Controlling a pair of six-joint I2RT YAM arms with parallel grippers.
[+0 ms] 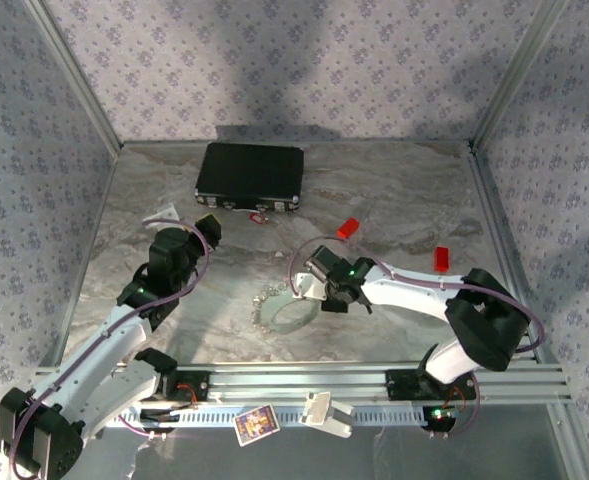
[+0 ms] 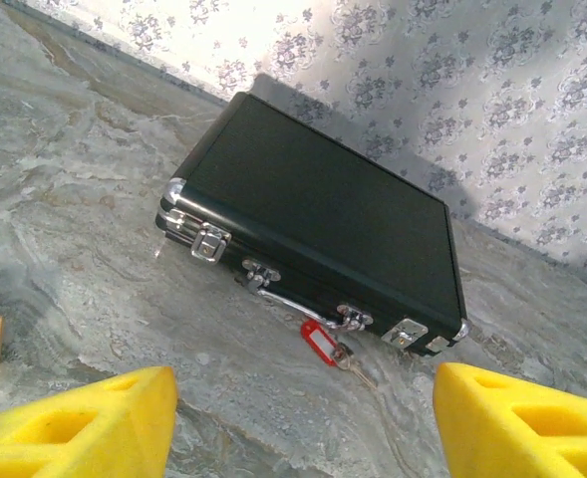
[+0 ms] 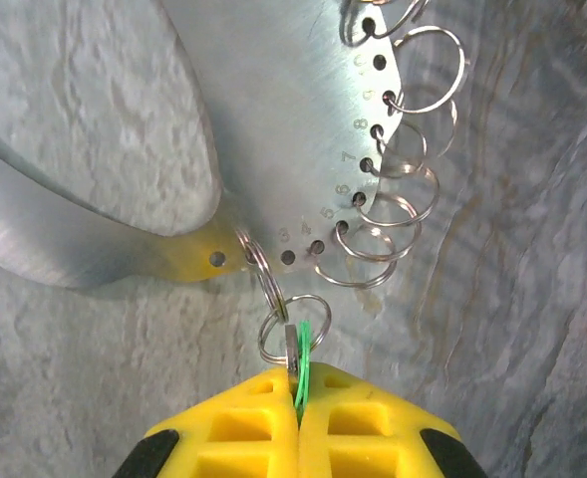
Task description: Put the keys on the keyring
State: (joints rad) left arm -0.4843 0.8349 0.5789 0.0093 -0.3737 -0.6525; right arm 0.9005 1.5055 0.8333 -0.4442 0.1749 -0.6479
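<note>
Right hand point(image 3: 298, 418) clamped on green key point(image 3: 302, 373), seemingly touching keyring point(image 3: 303, 129) | left hand point(image 2: 303, 423) spread wide, facing black case point(image 2: 323, 219)

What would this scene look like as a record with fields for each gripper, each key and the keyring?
left gripper: open, empty, facing the black rectangular case
right gripper: shut on the green-headed key
red-headed key: on the grey marbled table, beside the case's handle
keyring: curved silvery metal band hung with wire rings, lying flat; one small ring at the right gripper's tips
</note>
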